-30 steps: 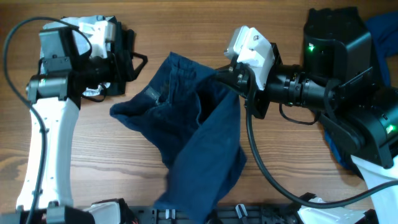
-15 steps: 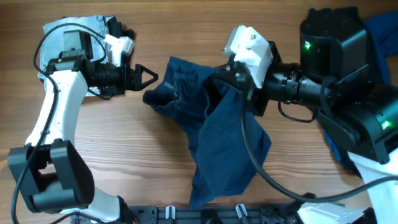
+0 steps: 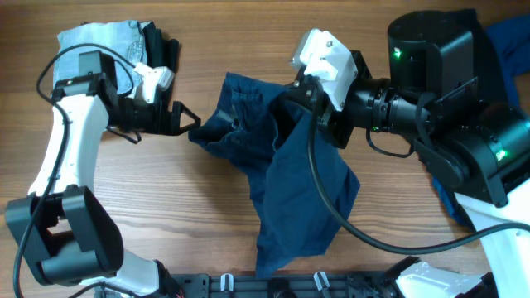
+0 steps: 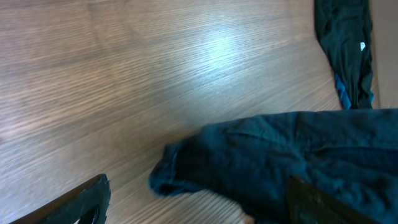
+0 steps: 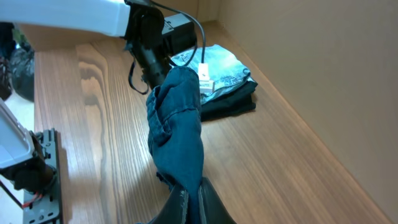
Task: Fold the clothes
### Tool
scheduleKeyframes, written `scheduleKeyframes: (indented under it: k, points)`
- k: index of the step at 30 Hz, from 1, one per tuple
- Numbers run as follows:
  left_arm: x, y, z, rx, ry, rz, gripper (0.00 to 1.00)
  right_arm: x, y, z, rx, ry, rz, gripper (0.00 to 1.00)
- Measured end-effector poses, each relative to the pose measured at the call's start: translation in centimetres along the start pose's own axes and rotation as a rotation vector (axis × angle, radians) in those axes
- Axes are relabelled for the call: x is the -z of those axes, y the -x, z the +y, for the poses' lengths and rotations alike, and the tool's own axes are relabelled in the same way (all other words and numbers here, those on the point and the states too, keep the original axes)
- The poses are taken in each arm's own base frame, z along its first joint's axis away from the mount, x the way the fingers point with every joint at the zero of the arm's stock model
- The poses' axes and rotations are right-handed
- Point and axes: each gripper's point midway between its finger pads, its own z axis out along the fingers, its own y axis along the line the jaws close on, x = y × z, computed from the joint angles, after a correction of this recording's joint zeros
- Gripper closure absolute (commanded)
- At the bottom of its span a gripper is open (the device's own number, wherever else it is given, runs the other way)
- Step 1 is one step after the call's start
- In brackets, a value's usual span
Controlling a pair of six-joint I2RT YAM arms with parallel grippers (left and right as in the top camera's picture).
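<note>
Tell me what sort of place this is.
Probably a robotics lab workbench: a wooden table, a left arm and right arm over it, and navy shorts near a folded pile.

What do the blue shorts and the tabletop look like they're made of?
The shorts: likely woven cotton, maybe light denim or twill, matte navy. Stitched seams show, and the cloth drapes in soft creases. The table: wood or wood-look laminate, I cannot tell which. It is smooth with a slight sheen, with straight grain lines and a glare patch in the left wrist view.
</note>
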Motion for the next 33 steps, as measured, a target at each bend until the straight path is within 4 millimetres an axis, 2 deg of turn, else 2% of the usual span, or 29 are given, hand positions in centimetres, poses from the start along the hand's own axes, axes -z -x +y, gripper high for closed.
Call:
scheduleKeyframes:
  k: [6, 11, 13, 23, 28, 33]
  points:
    - [0.2, -0.9, 0.0, -0.029, -0.006, 0.027, 0.11, 0.0, 0.0, 0.0, 0.008, 0.0, 0.0, 0.96]
    - [-1.1, -3.5, 0.5, -0.017, -0.016, 0.089, 0.11, 0.0, 0.0, -0.1, 0.009, -0.004, 0.002, 0.95]
    - [-1.1, -4.0, 0.8, -0.007, -0.014, 0.097, 0.11, 0.0, -0.1, -0.2, 0.011, -0.01, 0.005, 0.96]
    - [2.1, -4.7, 4.6, 0.138, 0.026, 0.021, 0.09, 0.0, -0.2, -0.4, 0.012, -0.023, 0.011, 0.96]
    - [1.5, -4.1, 4.0, 0.095, 0.013, 0.015, 0.06, -0.6, -0.3, -0.7, 0.008, -0.021, 0.017, 0.96]
    - [-0.8, -2.1, 1.6, -0.05, -0.014, 0.005, 0.06, -0.8, -0.3, -0.8, 0.008, -0.02, 0.018, 0.96]
